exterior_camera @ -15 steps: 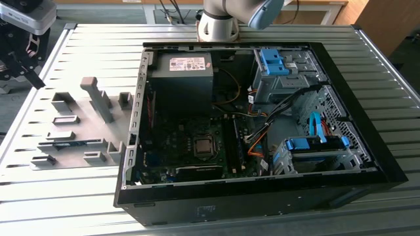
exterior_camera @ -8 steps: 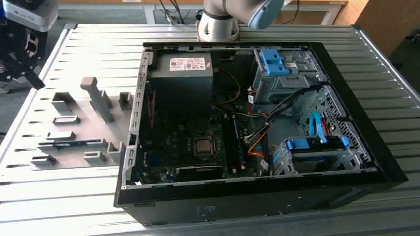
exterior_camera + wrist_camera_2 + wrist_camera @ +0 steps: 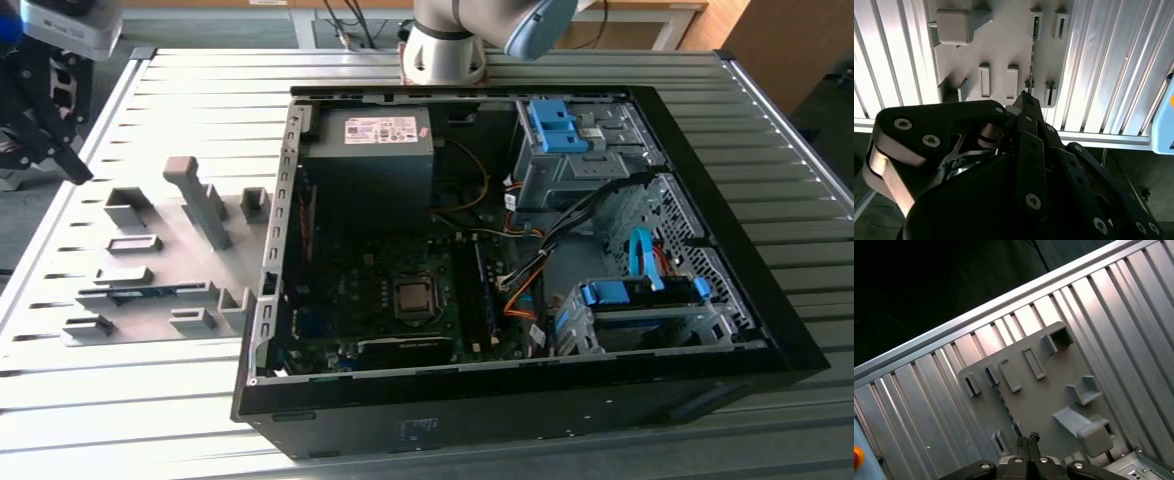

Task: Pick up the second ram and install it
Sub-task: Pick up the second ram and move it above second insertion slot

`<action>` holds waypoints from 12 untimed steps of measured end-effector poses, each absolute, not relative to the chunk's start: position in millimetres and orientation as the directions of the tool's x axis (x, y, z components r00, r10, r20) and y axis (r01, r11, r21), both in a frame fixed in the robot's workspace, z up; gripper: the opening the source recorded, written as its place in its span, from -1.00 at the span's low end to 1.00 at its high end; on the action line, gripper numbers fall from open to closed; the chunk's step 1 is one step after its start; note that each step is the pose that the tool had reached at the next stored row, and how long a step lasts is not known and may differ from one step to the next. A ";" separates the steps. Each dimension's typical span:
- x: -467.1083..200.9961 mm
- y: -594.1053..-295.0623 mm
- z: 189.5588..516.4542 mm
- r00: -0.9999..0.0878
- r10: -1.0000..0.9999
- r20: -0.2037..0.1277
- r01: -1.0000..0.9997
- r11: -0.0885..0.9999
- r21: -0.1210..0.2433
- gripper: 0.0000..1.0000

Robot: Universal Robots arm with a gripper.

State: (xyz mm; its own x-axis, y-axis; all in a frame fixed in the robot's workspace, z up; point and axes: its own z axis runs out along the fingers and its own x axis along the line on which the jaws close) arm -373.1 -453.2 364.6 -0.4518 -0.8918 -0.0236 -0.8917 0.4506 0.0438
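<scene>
The second ram [image 3: 144, 292] is a thin dark stick standing on edge in the slots of the pale grey holder plate [image 3: 160, 215], on the exterior view's left. In the wrist views the ram shows as a narrow dark line [image 3: 1004, 402] [image 3: 1032, 55] running between slotted blocks. My gripper [image 3: 51, 95] hangs high above the holder. Its dark fingertips [image 3: 1029, 438] [image 3: 1026, 98] are shut together with nothing between them, and in both wrist views they line up with one end of the stick.
The open black computer case [image 3: 534, 400] fills the middle of the ribbed metal table [image 3: 120, 400], with motherboard [image 3: 400, 300], power supply [image 3: 367, 150] and blue drive brackets [image 3: 641, 295] inside. Tall grey blocks [image 3: 200, 200] rise from the holder plate. The arm's base [image 3: 447, 45] stands behind the case.
</scene>
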 end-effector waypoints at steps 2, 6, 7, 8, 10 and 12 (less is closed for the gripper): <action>-373.1 -453.2 363.6 -0.421 -0.907 -0.024 -0.906 0.420 0.044 -0.80; -373.1 -453.2 362.1 -0.358 -0.933 -0.024 -0.933 0.357 0.044 -0.80; -373.1 -453.2 361.7 -0.342 -0.939 -0.024 -0.939 0.341 0.044 -0.80; -373.1 -453.2 361.4 -0.326 -0.945 -0.024 -0.945 0.325 0.044 -0.80; -373.1 -453.2 360.5 -0.291 -0.956 -0.024 -0.956 0.290 0.044 -0.80; -373.0 -453.2 359.4 -0.256 -0.966 -0.024 -0.966 0.255 0.044 -0.80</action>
